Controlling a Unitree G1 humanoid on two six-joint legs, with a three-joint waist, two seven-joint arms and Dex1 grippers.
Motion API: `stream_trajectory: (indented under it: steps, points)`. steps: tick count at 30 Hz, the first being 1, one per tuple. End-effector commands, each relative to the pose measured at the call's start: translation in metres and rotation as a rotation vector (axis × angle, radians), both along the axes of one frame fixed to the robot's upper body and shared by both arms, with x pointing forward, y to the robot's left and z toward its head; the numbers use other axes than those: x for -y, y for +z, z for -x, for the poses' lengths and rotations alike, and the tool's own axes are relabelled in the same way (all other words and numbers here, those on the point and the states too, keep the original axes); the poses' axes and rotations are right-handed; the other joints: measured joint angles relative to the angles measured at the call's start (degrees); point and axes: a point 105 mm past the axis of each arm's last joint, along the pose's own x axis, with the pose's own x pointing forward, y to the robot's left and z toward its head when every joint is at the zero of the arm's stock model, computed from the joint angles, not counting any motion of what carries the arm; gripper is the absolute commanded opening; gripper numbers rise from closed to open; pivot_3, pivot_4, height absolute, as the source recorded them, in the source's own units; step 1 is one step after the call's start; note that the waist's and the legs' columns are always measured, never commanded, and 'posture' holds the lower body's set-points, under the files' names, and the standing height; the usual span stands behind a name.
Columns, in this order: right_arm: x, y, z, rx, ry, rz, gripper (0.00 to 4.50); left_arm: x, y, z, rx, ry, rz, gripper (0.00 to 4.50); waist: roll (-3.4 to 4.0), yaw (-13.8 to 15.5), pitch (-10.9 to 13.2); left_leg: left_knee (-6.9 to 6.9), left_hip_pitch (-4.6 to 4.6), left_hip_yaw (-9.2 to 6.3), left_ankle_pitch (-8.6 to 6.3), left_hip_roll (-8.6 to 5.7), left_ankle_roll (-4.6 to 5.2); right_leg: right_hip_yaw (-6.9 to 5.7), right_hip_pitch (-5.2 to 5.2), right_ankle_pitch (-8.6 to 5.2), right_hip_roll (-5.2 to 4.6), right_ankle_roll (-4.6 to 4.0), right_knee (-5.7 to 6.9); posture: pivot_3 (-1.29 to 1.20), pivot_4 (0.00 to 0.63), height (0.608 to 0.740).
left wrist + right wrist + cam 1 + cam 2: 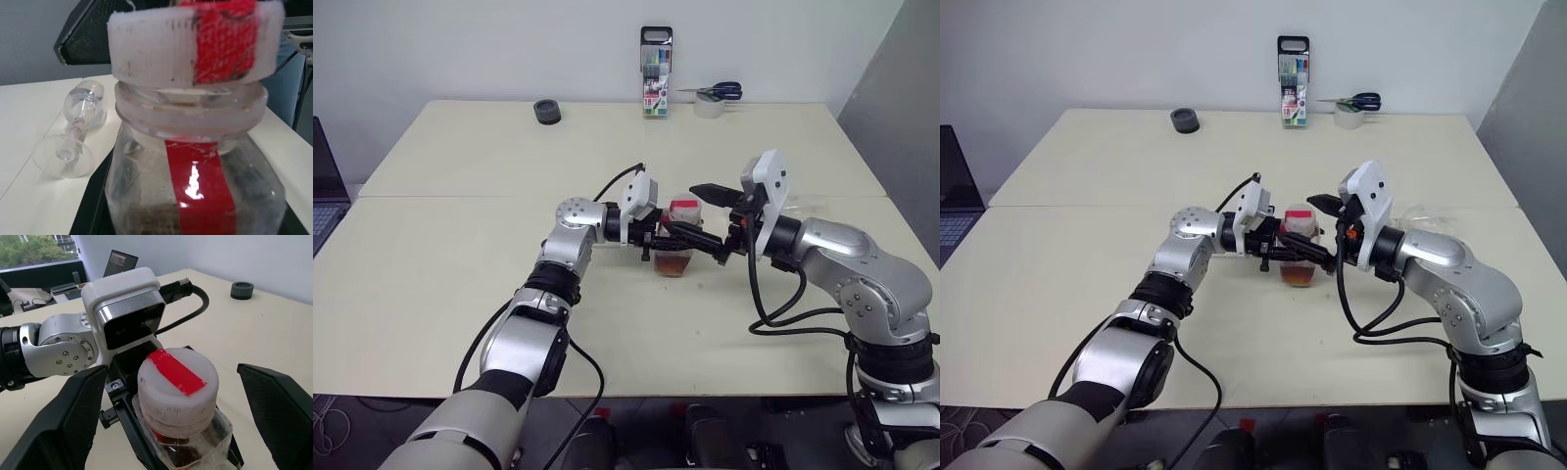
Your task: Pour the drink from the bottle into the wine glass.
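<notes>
The bottle (677,240) stands upright on the table near the middle, and my left gripper (668,241) is shut on its body from the left. Its red-and-white cap (177,382) is on. A little reddish-brown drink (673,262) sits at its bottom. My right gripper (702,215) reaches in from the right, open, with one finger (68,416) on each side of the cap and clear gaps between them and it. The wine glass (73,142) lies on its side on the table beyond the bottle, to the right.
At the far edge stand a pack of coloured markers (656,73), a black round object (547,111) and scissors on a tape roll (713,98). A laptop (325,196) sits past the table's left edge. A seam (460,196) crosses the tabletop.
</notes>
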Motion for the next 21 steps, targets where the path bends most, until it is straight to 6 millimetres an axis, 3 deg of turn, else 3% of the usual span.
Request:
stream_trajectory:
  steps: [1, 4, 6, 16, 21]
  points:
    - [-0.003, 0.014, 0.003, 0.062, 0.013, -0.014, 3.28, 0.001, 0.017, 0.002, 0.073, -0.012, 0.036, 1.66, 0.00, 0.0, 0.0, 0.00, 0.00, 0.00, 0.00, 0.00, 0.00, 0.00, 0.00, 0.00, 0.00, 0.00, 0.00, 0.00, 0.150, 0.740]
    - [-0.005, 0.013, 0.004, 0.066, 0.015, -0.011, 2.20, 0.001, 0.016, 0.002, 0.071, -0.012, 0.035, 1.66, 0.00, 0.0, 0.0, 0.00, 0.00, 0.00, 0.00, 0.00, 0.00, 0.00, 0.00, 0.00, 0.00, 0.00, 0.00, 0.00, 0.150, 0.740]
    - [-0.006, 0.012, 0.005, 0.081, 0.013, 0.002, 1.80, 0.001, 0.016, 0.002, 0.071, -0.012, 0.034, 1.66, 0.00, 0.0, 0.0, 0.00, 0.00, -0.01, 0.00, 0.01, 0.00, -0.01, 0.00, 0.00, 0.00, 0.00, 0.00, 0.00, 0.150, 0.740]
    - [-0.005, 0.013, 0.010, 0.304, -0.049, 0.143, 1.74, 0.000, 0.013, 0.002, 0.061, -0.004, 0.035, 1.65, 0.00, 0.0, 0.0, 0.00, 0.00, 0.00, 0.00, 0.00, -0.01, -0.01, 0.00, 0.00, 0.00, 0.00, -0.01, 0.00, 0.150, 0.740]
    - [0.012, 0.028, 0.015, 0.296, -0.133, 0.008, 1.73, -0.004, 0.012, 0.000, 0.047, 0.028, 0.045, 1.65, 0.00, 0.0, 0.0, 0.00, -0.01, -0.02, 0.01, 0.00, -0.01, -0.01, 0.00, 0.00, -0.01, 0.00, -0.02, 0.00, 0.150, 0.740]
